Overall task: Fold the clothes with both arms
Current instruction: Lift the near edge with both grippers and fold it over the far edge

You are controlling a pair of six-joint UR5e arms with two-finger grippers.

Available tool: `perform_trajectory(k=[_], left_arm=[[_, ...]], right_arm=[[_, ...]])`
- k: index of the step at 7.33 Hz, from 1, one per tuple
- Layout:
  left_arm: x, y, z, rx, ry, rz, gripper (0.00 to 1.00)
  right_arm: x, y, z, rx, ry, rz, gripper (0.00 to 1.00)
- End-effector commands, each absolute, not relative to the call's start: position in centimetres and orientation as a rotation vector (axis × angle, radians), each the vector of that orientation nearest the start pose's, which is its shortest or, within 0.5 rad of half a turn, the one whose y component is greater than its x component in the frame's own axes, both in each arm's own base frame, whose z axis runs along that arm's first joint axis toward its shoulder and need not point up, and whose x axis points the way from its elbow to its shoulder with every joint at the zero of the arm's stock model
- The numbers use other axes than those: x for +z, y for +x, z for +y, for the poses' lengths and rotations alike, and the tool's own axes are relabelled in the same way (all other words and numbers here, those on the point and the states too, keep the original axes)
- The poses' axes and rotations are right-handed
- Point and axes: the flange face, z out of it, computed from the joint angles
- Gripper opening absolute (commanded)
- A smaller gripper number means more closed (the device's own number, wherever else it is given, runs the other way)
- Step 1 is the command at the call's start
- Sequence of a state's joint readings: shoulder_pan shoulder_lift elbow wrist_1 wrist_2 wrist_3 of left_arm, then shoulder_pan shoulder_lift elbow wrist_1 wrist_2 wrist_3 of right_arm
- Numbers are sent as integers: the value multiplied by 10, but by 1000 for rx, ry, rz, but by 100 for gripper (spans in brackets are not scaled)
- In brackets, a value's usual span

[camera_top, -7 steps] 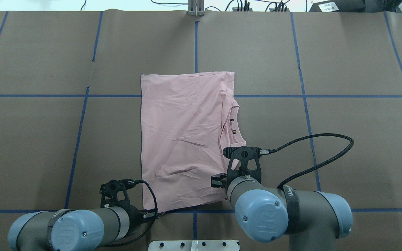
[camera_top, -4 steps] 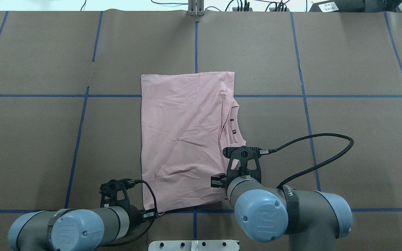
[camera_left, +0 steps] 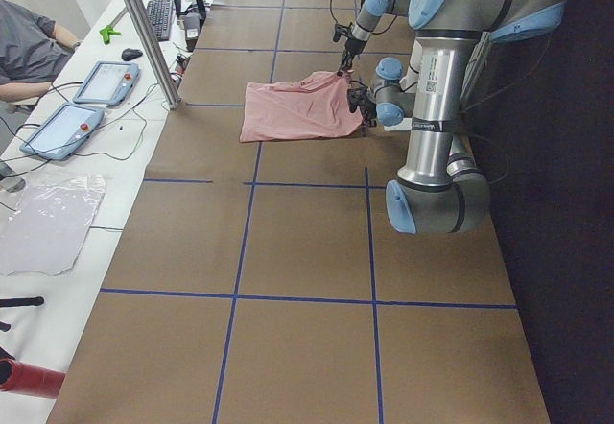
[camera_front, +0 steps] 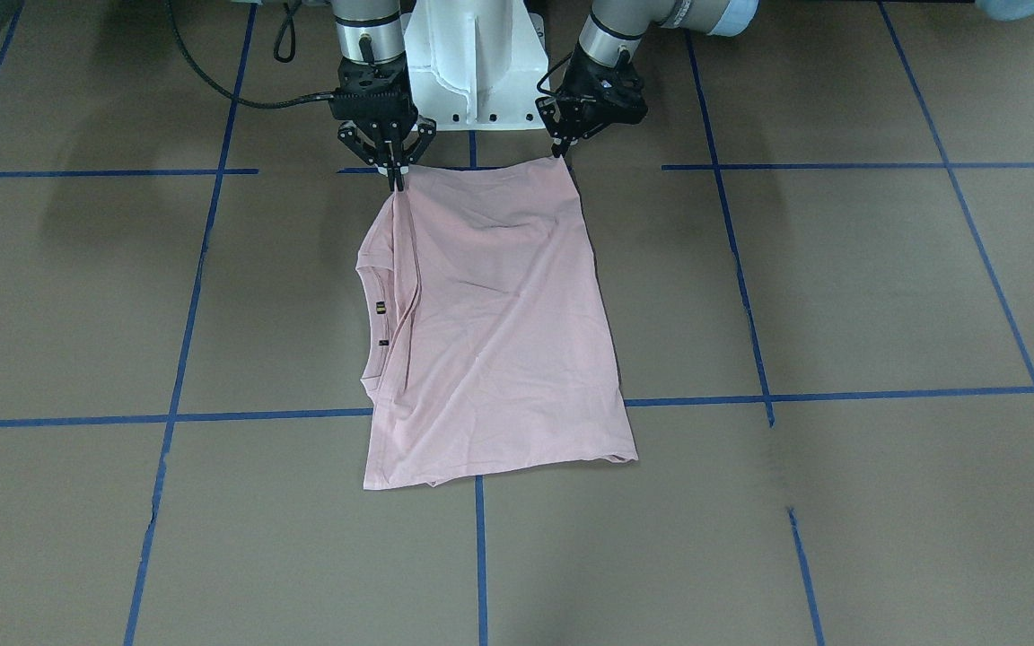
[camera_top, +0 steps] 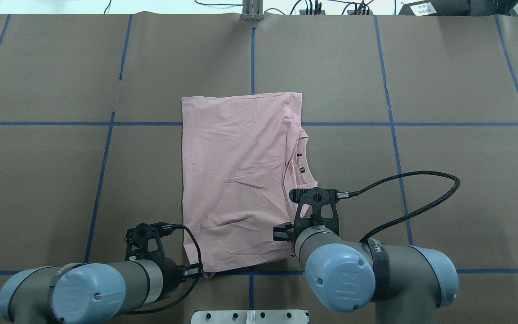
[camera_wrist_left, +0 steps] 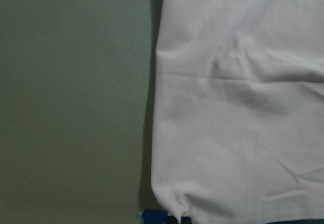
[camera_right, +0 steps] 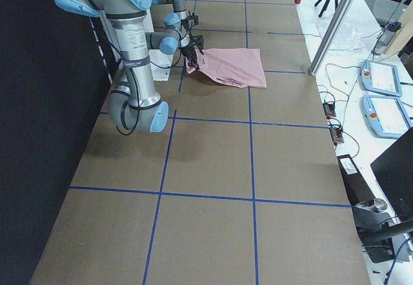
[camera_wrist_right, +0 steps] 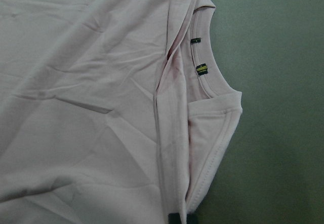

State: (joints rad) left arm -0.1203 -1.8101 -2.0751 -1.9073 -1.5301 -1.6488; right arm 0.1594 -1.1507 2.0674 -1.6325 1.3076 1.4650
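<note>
The pale pink T-shirt (camera_front: 499, 314) lies folded into a long rectangle on the brown table, plain side up; its print is hidden. It also shows in the overhead view (camera_top: 236, 180). The ribbed collar with small labels (camera_front: 380, 309) pokes out on the side of my right arm. My right gripper (camera_front: 394, 179) is shut on the shirt's near corner at the folded edge (camera_wrist_right: 172, 203). My left gripper (camera_front: 561, 152) is shut on the other near corner (camera_wrist_left: 177, 211). Both stand at the shirt's edge nearest my base, close above the table.
The white pedestal base (camera_front: 472, 63) stands right behind the two grippers. A black cable (camera_top: 412, 207) loops out from my right wrist. Blue tape lines (camera_front: 840, 395) cross the brown table. A metal post (camera_top: 252, 11) stands at the far edge. Tablets (camera_left: 82, 107) lie beyond it.
My left arm has risen a little. My right wrist has shifted very slightly. The shirt lies much as before.
</note>
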Motion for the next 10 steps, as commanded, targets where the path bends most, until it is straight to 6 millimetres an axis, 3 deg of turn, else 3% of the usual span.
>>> perform_trajectory(k=[1, 2, 3, 4, 5, 6, 8, 10], left_arm=[[209, 440, -190, -153, 34, 1116, 0], [181, 410, -188, -142, 5, 1137, 0], [155, 392, -186, -137, -4, 1140, 0], [138, 393, -192, -149, 5, 1137, 0], [139, 392, -204, -141, 43, 1129, 0], [145, 400, -231, -134, 105, 1093, 0], [147, 418, -298, -134, 198, 1030, 0], [159, 423, -342, -163, 246, 1012, 0]], right_arm=[[197, -467, -231, 153, 347, -839, 0], [180, -437, -217, 132, 325, -835, 0], [175, -427, -211, 121, 319, -835, 0], [180, -439, -210, 113, 314, -815, 0], [188, -454, -210, 106, 313, -786, 0], [194, -466, -225, 125, 323, -755, 0], [196, -484, -280, 196, 352, -692, 0], [197, -481, -328, 230, 352, -657, 0]])
